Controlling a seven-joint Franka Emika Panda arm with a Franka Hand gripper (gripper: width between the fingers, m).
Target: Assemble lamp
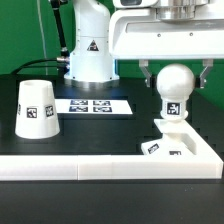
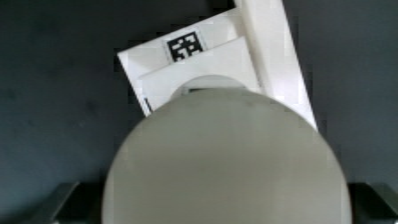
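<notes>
The round-headed white bulb (image 1: pixel 173 92) stands upright over the flat square base (image 1: pixel 180 150) at the exterior view's right, its tagged stem down at the base. My gripper (image 1: pixel 173 78) comes down from above and its fingers (image 1: pixel 148 72) sit on either side of the bulb's head, shut on it. In the wrist view the bulb's head (image 2: pixel 222 160) fills the middle, with the base (image 2: pixel 222 62) and one of its tags behind it. The cup-like tapered shade (image 1: pixel 36 109) stands upside down, wide end on the table, at the exterior view's left, apart from the gripper.
The marker board (image 1: pixel 93 104) lies flat on the black table between the shade and the base. The white robot pedestal (image 1: pixel 89 48) stands behind it. A white ledge (image 1: pixel 100 166) runs across the table, joining a raised white wall at the right.
</notes>
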